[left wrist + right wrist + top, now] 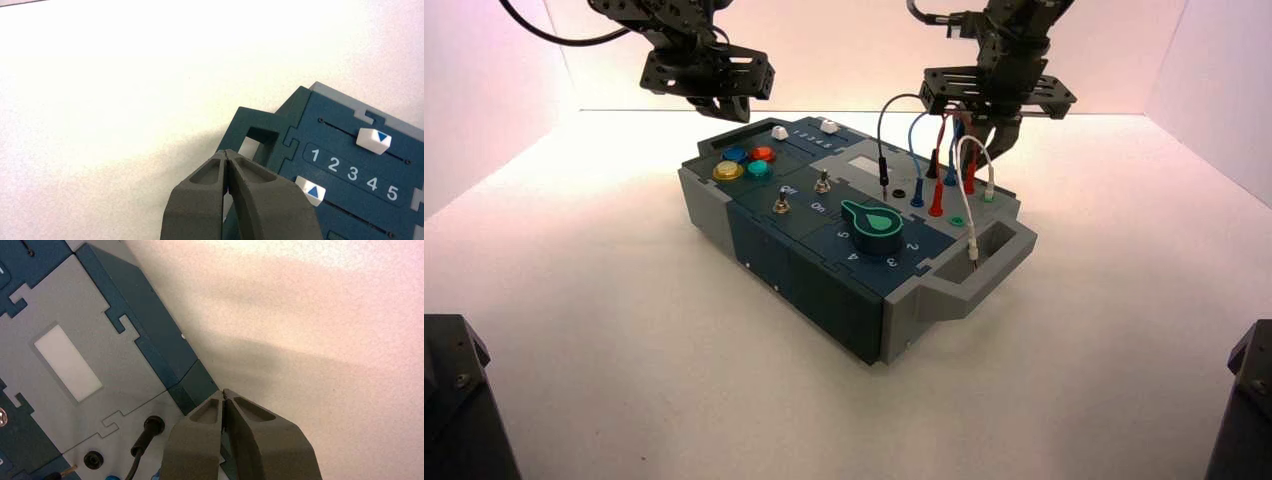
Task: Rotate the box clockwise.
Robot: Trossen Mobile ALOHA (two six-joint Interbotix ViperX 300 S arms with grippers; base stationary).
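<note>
Our left gripper (729, 103) hangs clenched, fingertips (226, 156) pressed together, over the box's (824, 270) far corner at about eleven o'clock, beside its dark-blue end handle (255, 131) and white sliders (373, 139). Our right gripper (1002, 135), likewise pinched closed, hovers at the box's far edge near one o'clock, by the plug wires (924, 150). The box sits skewed mid-table (624, 330).

The high camera looks down from behind at the whole box (854, 240). Each wrist camera looks down from close above one far corner of that box.
</note>
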